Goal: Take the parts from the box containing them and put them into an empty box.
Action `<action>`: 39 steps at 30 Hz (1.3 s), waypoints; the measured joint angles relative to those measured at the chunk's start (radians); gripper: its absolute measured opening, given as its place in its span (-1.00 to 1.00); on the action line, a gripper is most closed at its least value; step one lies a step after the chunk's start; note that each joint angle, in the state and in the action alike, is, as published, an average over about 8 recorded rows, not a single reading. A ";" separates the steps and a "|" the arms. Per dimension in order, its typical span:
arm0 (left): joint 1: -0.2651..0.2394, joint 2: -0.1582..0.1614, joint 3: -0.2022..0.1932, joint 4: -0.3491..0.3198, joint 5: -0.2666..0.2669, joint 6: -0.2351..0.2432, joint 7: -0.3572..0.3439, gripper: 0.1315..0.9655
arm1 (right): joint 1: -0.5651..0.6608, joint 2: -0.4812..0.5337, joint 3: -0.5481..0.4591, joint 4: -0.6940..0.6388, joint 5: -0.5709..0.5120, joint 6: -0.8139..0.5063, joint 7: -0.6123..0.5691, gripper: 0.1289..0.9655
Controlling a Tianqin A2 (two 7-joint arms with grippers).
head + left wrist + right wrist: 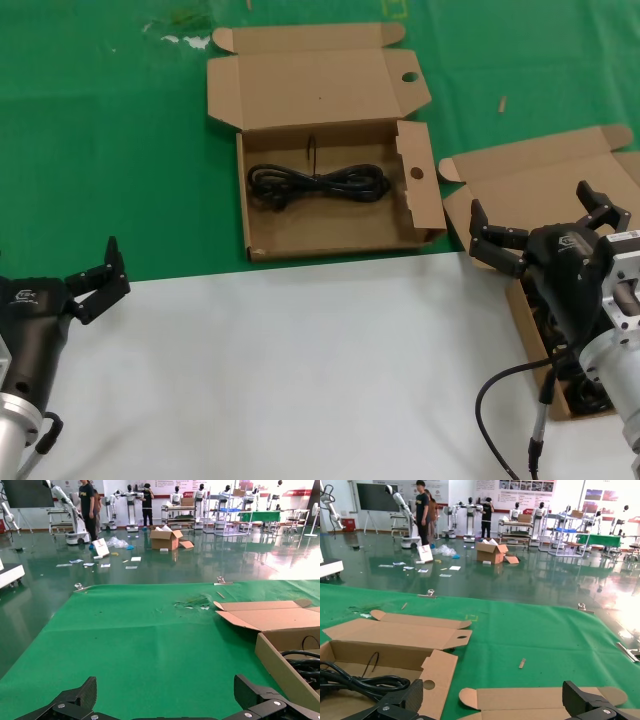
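Cardboard holed box [420,215] holds cable [318,183]; right pincer [540,228] released above plain box [560,160]; left pincer [98,275] released, parked

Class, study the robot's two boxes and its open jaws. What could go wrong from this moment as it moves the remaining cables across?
1. The right gripper hangs with open jaws over the source box, whose cables are mostly hidden behind the arm; it might grab a tangle or clip the box wall.
2. The holed box has an upright side flap a swinging cable could snag.
3. One cable bundle already lies there; another could land across it.

The left gripper waits, open.
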 joint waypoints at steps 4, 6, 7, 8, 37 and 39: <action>0.000 0.000 0.000 0.000 0.000 0.000 0.000 1.00 | 0.000 0.000 0.000 0.000 0.000 0.000 0.000 1.00; 0.000 0.000 0.000 0.000 0.000 0.000 0.000 1.00 | 0.000 0.000 0.000 0.000 0.000 0.000 0.000 1.00; 0.000 0.000 0.000 0.000 0.000 0.000 0.000 1.00 | 0.000 0.000 0.000 0.000 0.000 0.000 0.000 1.00; 0.000 0.000 0.000 0.000 0.000 0.000 0.000 1.00 | 0.000 0.000 0.000 0.000 0.000 0.000 0.000 1.00; 0.000 0.000 0.000 0.000 0.000 0.000 0.000 1.00 | 0.000 0.000 0.000 0.000 0.000 0.000 0.000 1.00; 0.000 0.000 0.000 0.000 0.000 0.000 0.000 1.00 | 0.000 0.000 0.000 0.000 0.000 0.000 0.000 1.00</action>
